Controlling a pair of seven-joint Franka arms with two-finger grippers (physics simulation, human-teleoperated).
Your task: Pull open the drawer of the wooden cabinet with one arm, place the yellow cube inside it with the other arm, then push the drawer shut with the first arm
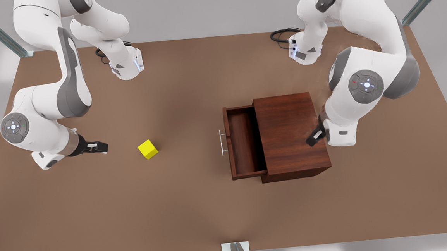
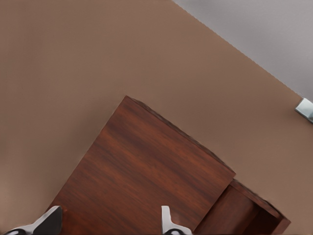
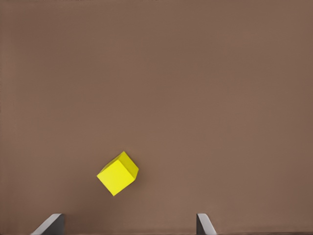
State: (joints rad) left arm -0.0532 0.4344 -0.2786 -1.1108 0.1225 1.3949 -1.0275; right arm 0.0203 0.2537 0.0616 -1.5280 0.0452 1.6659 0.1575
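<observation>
Drawer (image 1: 243, 143): you see it pulled out of the wooden cabinet (image 1: 292, 135).
Yellow cube (image 1: 147, 149): on bare table (image 1: 198, 220), room all round.
Right gripper (image 1: 102, 147): fingers apart, near cube.
Left gripper (image 1: 312, 138): fingers apart, over cabinet top.

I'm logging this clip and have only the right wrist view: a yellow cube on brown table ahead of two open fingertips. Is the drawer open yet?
Observer: Yes. In the front view the drawer stands pulled out of the wooden cabinet, and its tray is bare inside.
Operator: Where is the other arm?
Observer: The left gripper hangs over the cabinet's top, fingers open, on the side away from the drawer.
Operator: Is anything on the handle?
Observer: No. The silver bar handle stands free, facing the yellow cube.
Operator: And my gripper?
Observer: The right gripper sits high, short of the cube, not touching it.
</observation>
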